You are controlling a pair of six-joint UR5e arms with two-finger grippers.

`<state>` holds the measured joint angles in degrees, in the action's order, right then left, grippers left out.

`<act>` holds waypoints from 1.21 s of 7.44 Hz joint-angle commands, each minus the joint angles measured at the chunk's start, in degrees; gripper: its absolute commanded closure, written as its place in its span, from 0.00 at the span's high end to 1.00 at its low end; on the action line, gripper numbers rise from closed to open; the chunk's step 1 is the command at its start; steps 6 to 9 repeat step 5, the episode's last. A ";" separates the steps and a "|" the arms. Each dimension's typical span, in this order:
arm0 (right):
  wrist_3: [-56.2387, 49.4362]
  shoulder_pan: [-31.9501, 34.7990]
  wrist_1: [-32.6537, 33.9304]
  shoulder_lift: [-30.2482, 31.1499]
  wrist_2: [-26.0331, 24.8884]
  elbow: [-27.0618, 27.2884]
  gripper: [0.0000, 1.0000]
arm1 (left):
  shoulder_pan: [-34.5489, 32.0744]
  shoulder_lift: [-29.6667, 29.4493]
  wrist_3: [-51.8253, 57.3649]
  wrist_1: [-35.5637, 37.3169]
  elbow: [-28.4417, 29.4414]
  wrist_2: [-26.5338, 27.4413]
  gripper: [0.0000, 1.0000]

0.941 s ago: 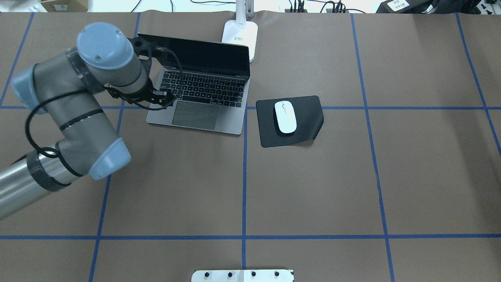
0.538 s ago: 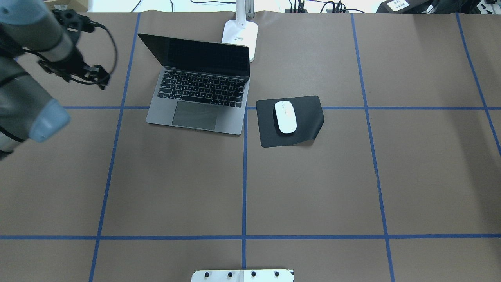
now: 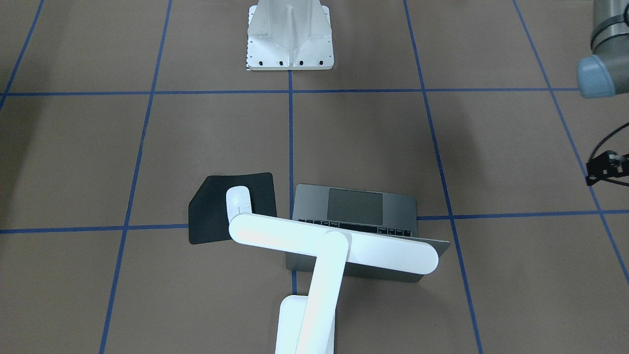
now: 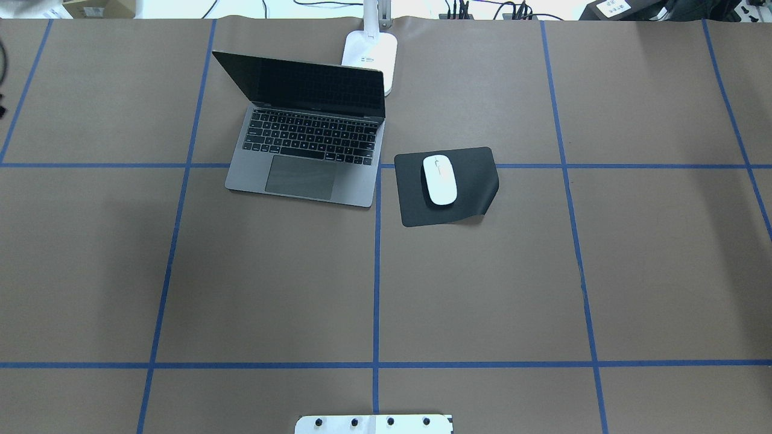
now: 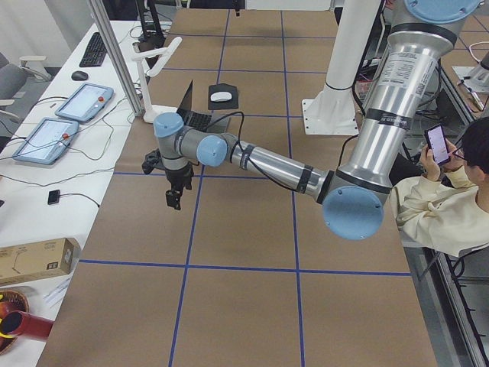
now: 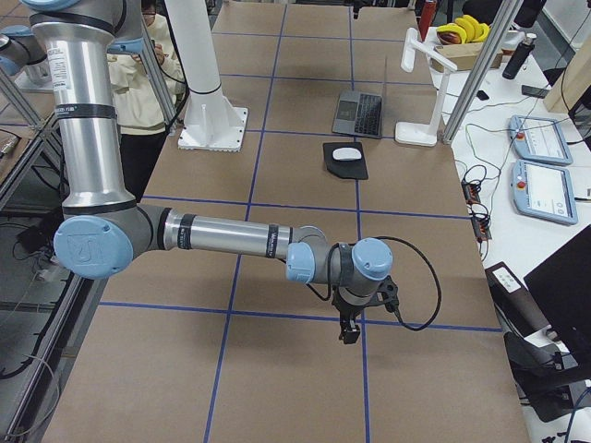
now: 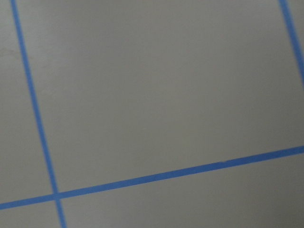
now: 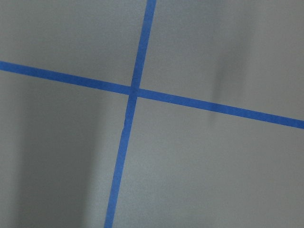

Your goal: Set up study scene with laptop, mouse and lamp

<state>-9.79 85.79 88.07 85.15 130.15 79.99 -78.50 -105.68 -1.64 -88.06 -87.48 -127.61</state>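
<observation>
Hidden: lamp [image 3: 334, 250] head covered laptop [image 3: 354, 204] keys and part of the mouse [image 3: 238, 199].
Left gripper [image 5: 176, 197]: open. Right gripper [image 6: 349, 330]: opening unreadable.
Room: both hung over the table [image 4: 482, 289], well apart from the laptop.

Black mat [image 4: 473, 181] at 1 o'clock of table centre, 4 o'clock corner curled. Pedestal [image 4: 374, 424] at 6 o'clock edge. Blue tape grid [image 4: 376, 271] on brown table [image 4: 271, 289]. Person [image 5: 451, 202] with phone [image 5: 437, 144], 3 o'clock in left view.

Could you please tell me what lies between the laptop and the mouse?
In the overhead view, between the laptop and the mouse lie a blue tape line, a strip of bare table, and the edge of the black mat.
</observation>
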 commanded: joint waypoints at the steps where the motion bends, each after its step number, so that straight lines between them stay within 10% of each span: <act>1: -0.05 0.25 0.00 0.02 0.02 0.08 1.00 | -7.96 1.00 12.32 -0.36 7.47 -1.50 0.99; 9: -0.14 0.69 0.00 0.10 0.19 0.08 1.00 | -13.87 2.50 19.22 -6.16 16.72 -1.50 0.99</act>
